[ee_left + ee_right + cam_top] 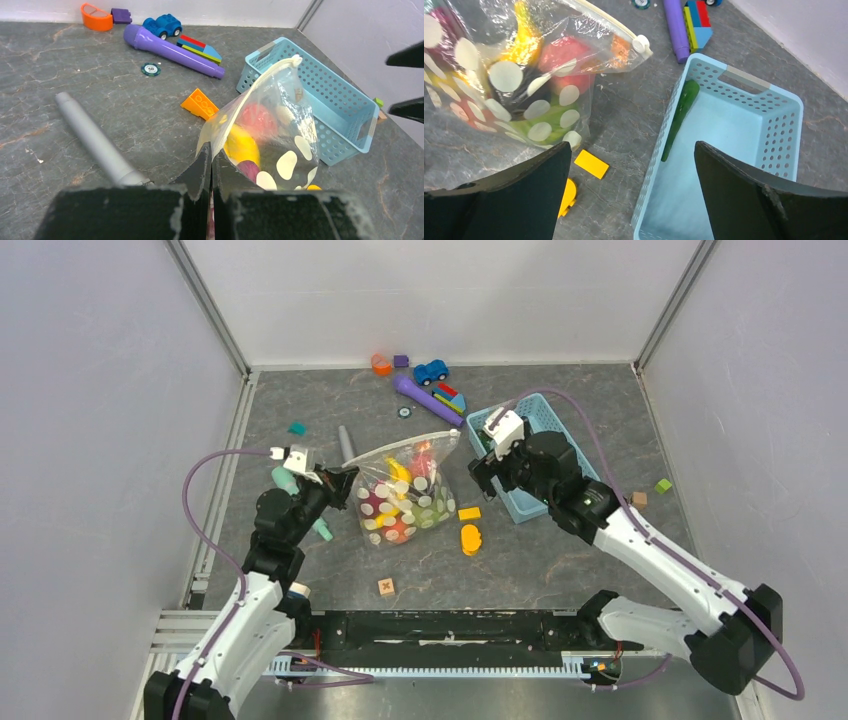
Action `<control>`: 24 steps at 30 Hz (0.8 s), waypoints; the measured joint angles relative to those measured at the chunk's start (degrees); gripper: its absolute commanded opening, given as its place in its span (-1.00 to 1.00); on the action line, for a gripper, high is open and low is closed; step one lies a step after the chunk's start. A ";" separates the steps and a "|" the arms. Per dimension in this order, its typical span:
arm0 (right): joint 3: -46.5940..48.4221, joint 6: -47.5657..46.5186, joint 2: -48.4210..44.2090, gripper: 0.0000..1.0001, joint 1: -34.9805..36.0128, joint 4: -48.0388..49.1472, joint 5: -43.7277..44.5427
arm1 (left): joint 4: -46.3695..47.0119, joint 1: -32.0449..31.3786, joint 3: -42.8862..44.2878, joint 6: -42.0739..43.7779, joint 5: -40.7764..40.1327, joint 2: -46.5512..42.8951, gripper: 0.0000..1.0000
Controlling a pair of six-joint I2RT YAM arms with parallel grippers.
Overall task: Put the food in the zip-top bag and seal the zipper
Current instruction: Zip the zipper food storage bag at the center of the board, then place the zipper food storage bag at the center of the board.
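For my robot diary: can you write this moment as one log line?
left tool: shut on zip-top bag edge | right tool: open, above basket rim | food: in bag

Bright, even light from overhead — shadows soft and short. White glare streaks the crinkled zip-top bag; nearest the lens, below it, both wrist views blur — beyond it, sharp.

1 bag, 1 bskt

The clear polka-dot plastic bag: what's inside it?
A yellow banana toy, a pink-red round fruit, a green vegetable and a dark purple piece show; pale dots hide the rest.
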 measured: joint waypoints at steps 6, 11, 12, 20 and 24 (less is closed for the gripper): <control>-5.92 5.75 -8.72 0.96 0.07 4.31 8.02 | -1.07 0.00 3.34 -3.63 -2.08 5.70 -0.96; -12.11 10.12 -14.69 0.96 0.00 8.28 16.96 | -1.46 0.00 8.61 -10.12 -5.73 14.32 -0.96; -13.66 10.93 -15.52 0.96 0.00 9.40 18.69 | -1.44 -0.04 10.01 -11.50 -6.67 16.61 -0.96; -20.33 12.39 -19.28 0.96 0.00 11.65 26.58 | -2.82 -1.55 24.74 -15.47 -17.16 34.58 -0.96; -22.45 12.17 -22.14 0.96 0.00 13.64 28.72 | -4.35 -1.55 33.55 -16.46 -24.09 43.01 -0.96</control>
